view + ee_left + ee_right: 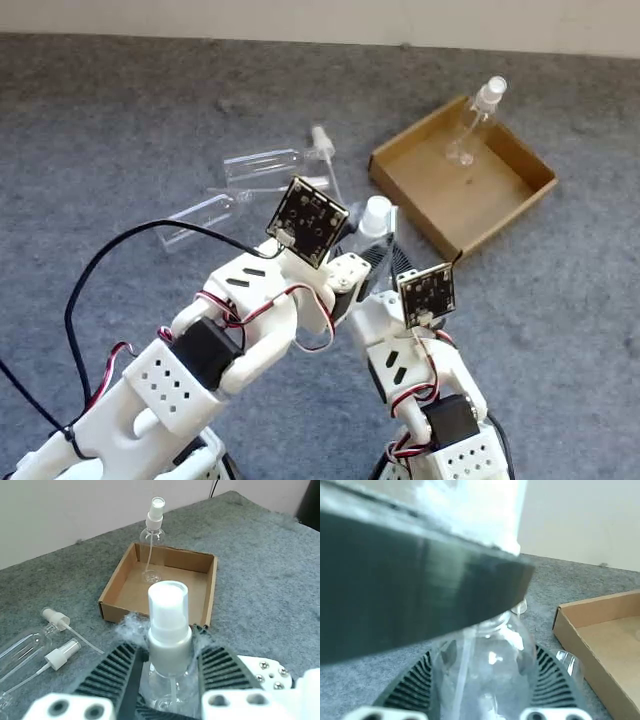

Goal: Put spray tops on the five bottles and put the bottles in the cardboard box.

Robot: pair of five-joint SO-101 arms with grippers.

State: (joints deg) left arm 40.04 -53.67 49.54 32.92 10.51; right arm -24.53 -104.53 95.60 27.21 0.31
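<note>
Left gripper (170,656) clamps the spray top (168,605), right gripper (482,682) braces the bottle (485,652) for fitting, near the cardboard box (118,609).

You are holding a spray-topped bottle (376,216) just beside the cardboard box (490,200), where a second bottle (470,130) is standing; two more bottles (262,165) are lying nearby.

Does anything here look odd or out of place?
Yes: tufts of white fluff cling to the left end effector, beside the spray top it grips. It looks like stray fibre, no part of the task.
</note>
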